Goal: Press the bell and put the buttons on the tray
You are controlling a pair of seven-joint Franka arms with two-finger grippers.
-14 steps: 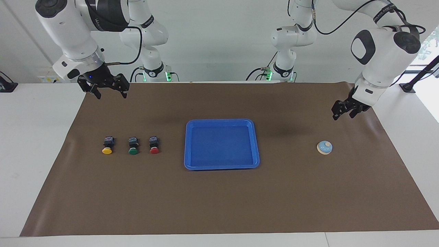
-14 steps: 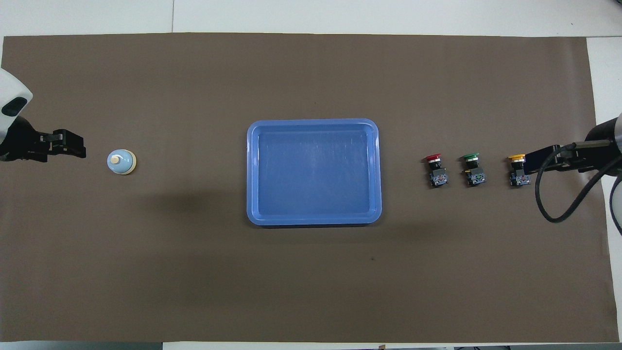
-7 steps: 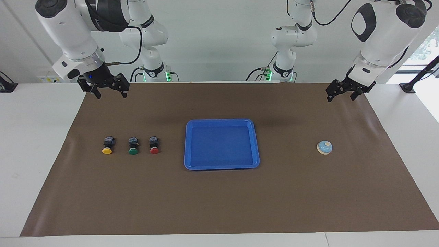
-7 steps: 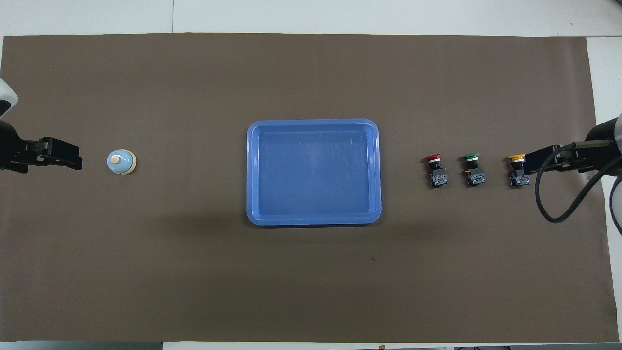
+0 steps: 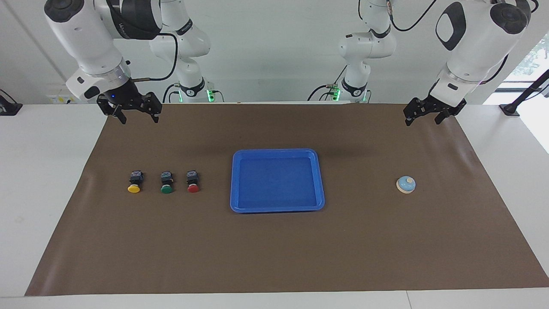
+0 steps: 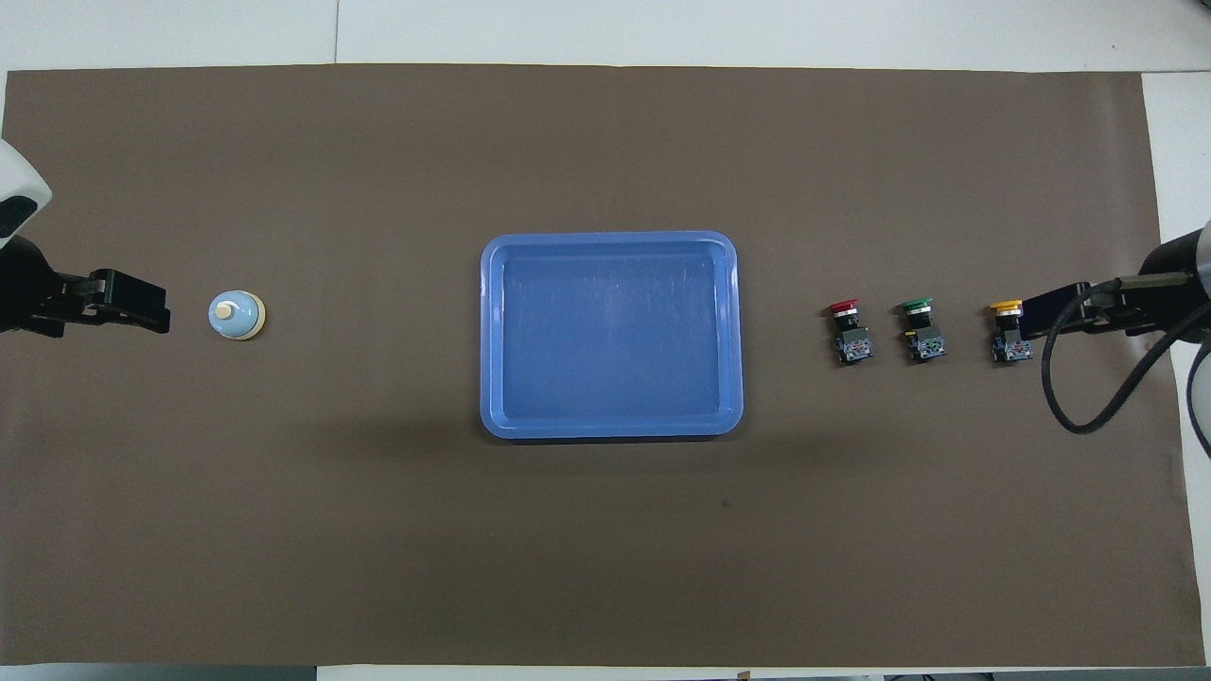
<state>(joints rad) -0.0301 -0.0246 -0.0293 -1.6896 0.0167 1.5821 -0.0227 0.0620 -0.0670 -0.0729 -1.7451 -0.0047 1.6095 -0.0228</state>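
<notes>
The light blue bell (image 5: 405, 184) (image 6: 236, 314) stands alone on the brown mat toward the left arm's end. My left gripper (image 5: 422, 121) (image 6: 142, 317) hangs open and empty, high over the mat's edge, apart from the bell. Three buttons lie in a row toward the right arm's end: yellow (image 5: 134, 182) (image 6: 1009, 331), green (image 5: 166, 182) (image 6: 921, 329), red (image 5: 192, 182) (image 6: 849, 331). My right gripper (image 5: 140, 119) (image 6: 1036, 317) waits open and empty, raised over the mat's end. The blue tray (image 5: 277, 151) (image 6: 487, 331) sits mid-table with nothing in it.
A brown mat (image 5: 274, 249) covers most of the white table (image 5: 47, 171). A black cable (image 6: 1069, 397) loops from the right arm's wrist above the mat's end near the yellow button.
My left gripper has risen further from high over the mat near the bell, shifting only slightly to the side. The right arm, bell, buttons and tray have not moved.
</notes>
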